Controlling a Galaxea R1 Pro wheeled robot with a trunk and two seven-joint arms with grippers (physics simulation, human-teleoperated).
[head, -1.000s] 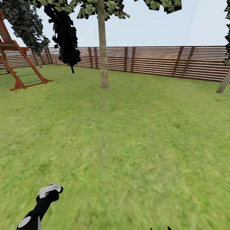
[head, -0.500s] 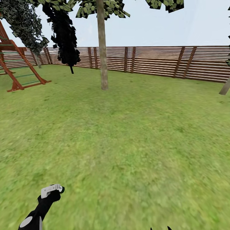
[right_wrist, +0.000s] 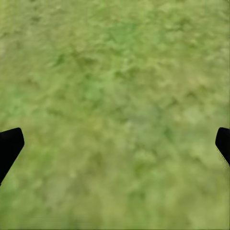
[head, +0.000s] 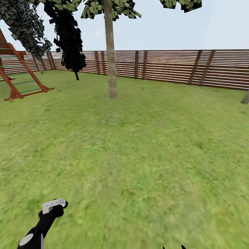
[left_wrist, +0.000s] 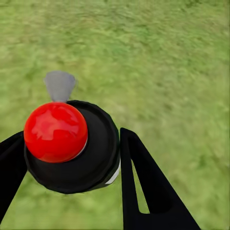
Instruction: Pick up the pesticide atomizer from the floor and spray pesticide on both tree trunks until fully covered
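Grass lawn (head: pixel 145 155), slatted wooden fence (head: pixel 166 67), red climbing frame (head: pixel 15 74), pale sky.

Lighting: bright, even, flat daylight; pale sky (head: pixel 193 27); source direction cannot be told. Shadows: none distinct on the grass (head: pixel 145 145). Glare: soft highlight on the red top (left_wrist: pixel 55 131). Sharpness: far fence (head: pixel 166 65) and tree trunk (head: pixel 110 55) crisp; near grass smeared, blotchy, also in both wrist views. Edge distortion: mild.
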